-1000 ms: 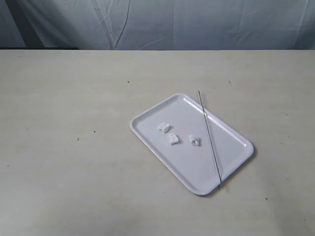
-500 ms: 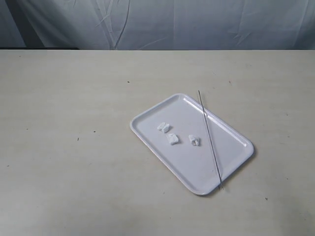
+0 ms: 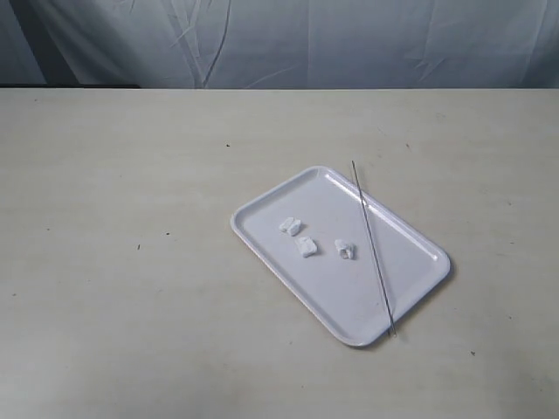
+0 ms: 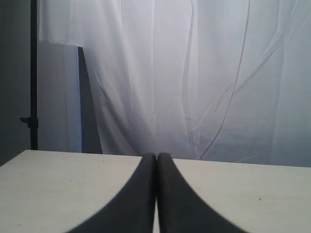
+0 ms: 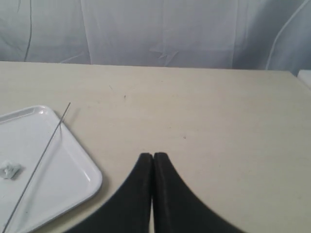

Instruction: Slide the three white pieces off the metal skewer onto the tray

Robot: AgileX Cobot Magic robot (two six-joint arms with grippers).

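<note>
Presently: left gripper and right gripper, black fingers pressed together, empty. White tray on beige table: metal skewer lying bare across its right side; three white pieces loose inside, clear of the rod. Pale curtain behind.

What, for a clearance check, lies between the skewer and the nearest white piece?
Only bare tray, in the exterior view; the piece lies apart from the skewer.

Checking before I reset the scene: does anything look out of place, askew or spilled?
Only the thin silver metal skewer looks askew: it lies diagonally across the flat white rectangular plastic tray, both ends overhanging its rim. The three small white chunks sit apart inside the tray, none spilled.
</note>
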